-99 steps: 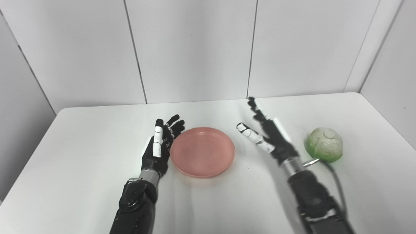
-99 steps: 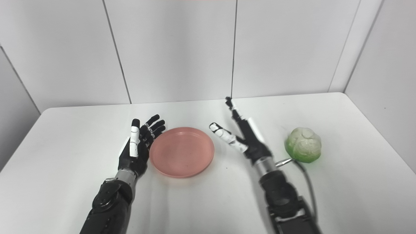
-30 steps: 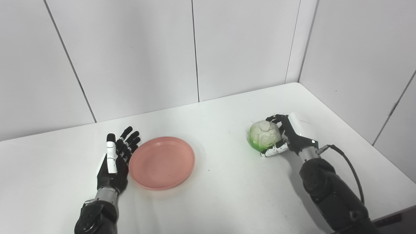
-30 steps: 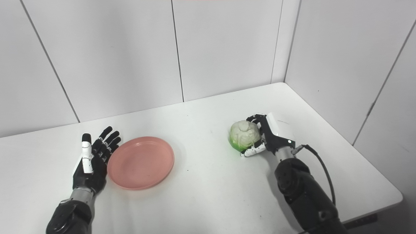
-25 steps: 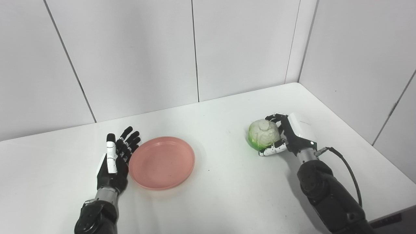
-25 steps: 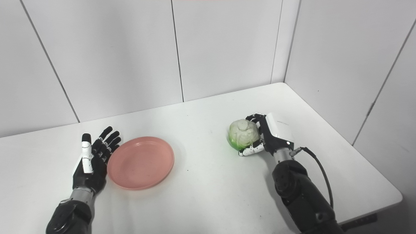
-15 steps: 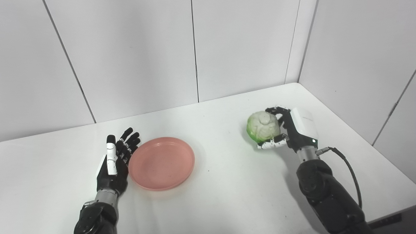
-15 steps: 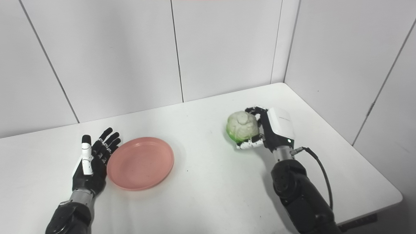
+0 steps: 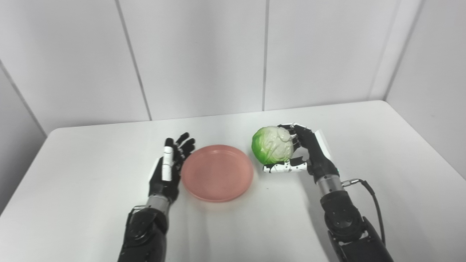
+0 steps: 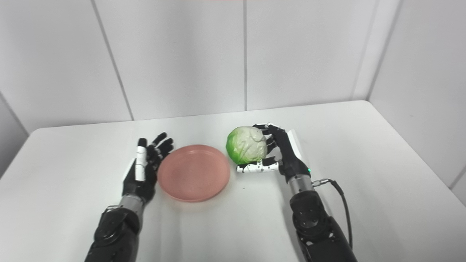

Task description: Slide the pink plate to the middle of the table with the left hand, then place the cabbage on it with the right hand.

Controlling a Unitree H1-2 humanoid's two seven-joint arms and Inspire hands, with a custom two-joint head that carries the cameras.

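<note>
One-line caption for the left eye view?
Right hand carries the cabbage toward the pink plate; left hand open beside it.

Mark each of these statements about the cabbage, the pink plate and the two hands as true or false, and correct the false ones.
1. The right hand is shut on the cabbage. True.
2. The cabbage already lies on the pink plate. False: it is held up beside the plate's right edge, and nothing lies on the plate.
3. The left hand is open, next to the plate's left edge. True.
4. The left hand holds the plate off the table. False: the plate lies flat on the table and the hand grips nothing.
5. The cabbage is purple. False: it is pale with a green side.
</note>
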